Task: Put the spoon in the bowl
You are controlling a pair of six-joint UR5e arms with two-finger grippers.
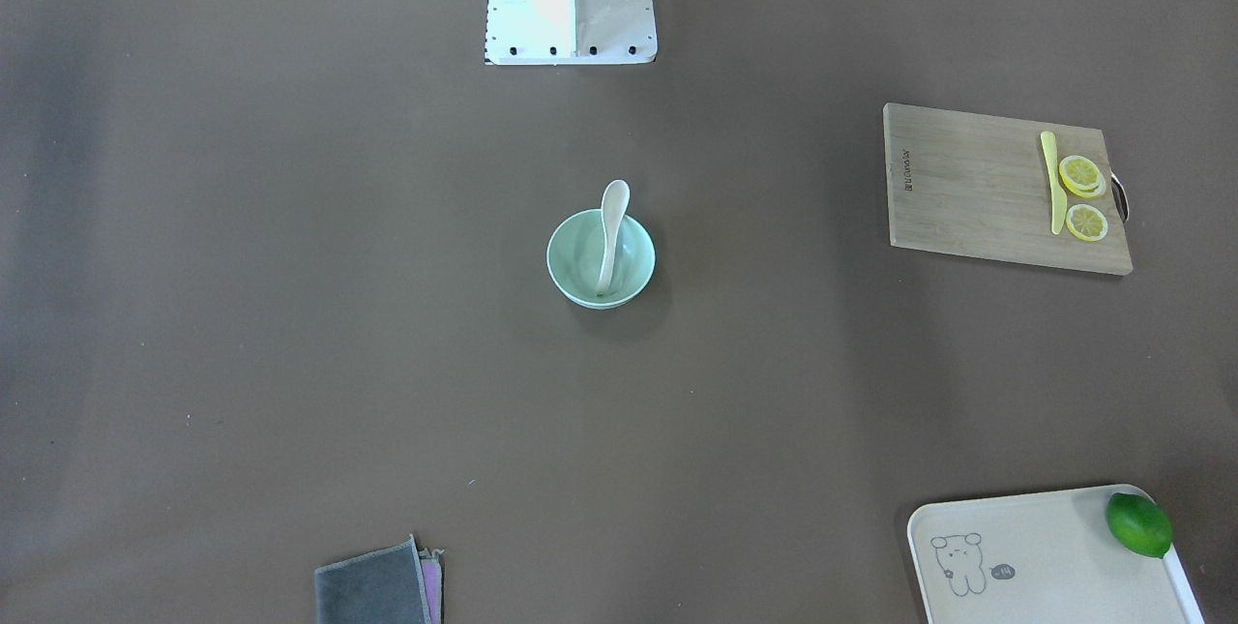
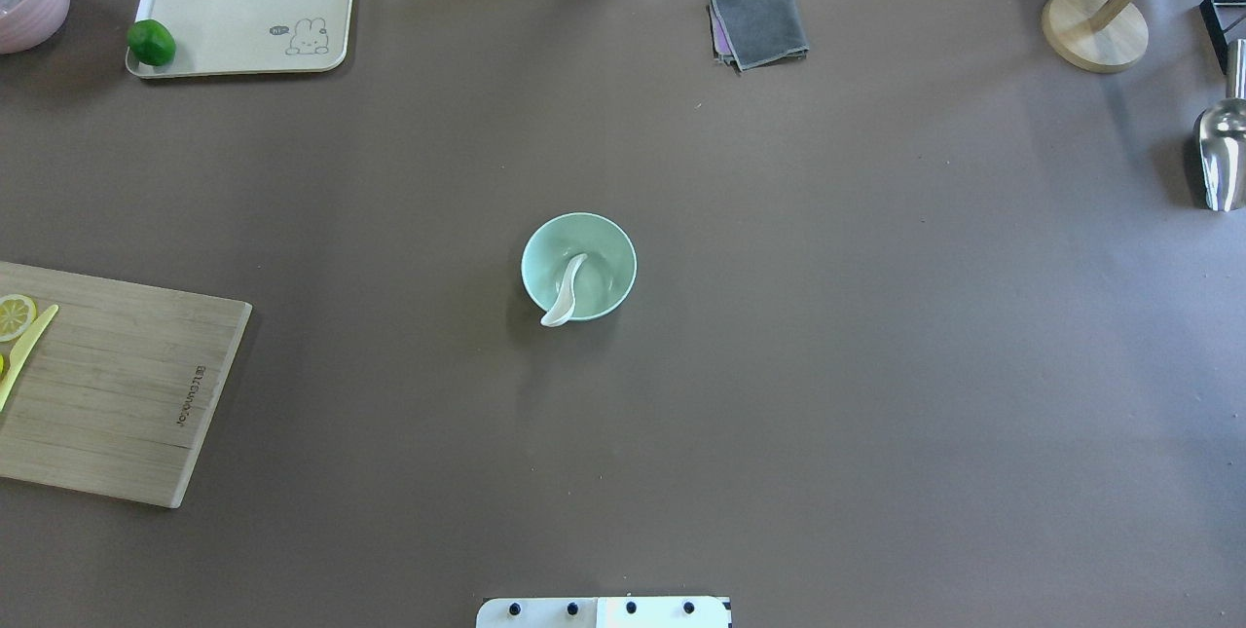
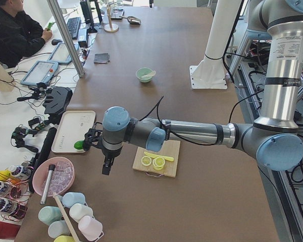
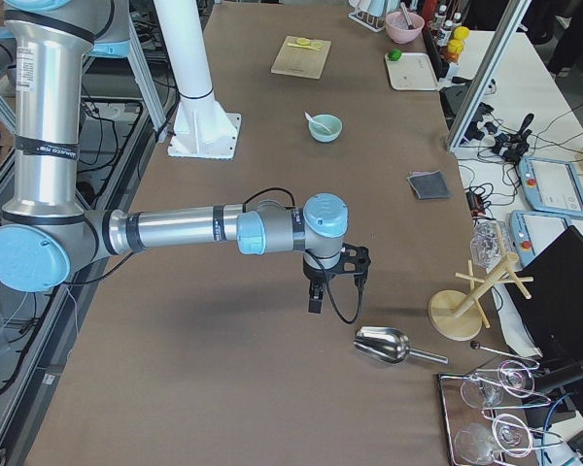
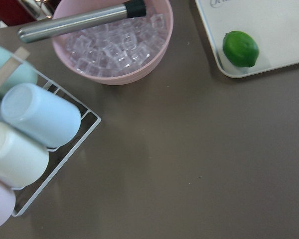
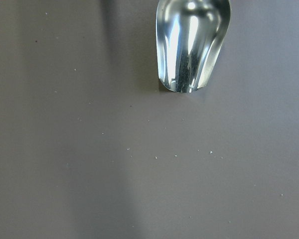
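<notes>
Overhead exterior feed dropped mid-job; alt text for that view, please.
A white soup spoon leans in a pale mint-green round bowl at the centre of the brown table, its broad end over the rim nearest the robot. A wooden cutting board lies at left, a cream tray and folded grey cloth along the far edge.

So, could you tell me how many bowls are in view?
2: a green bowl mid-table holding the spoon, and a pink bowl of ice beside the tray.
</notes>
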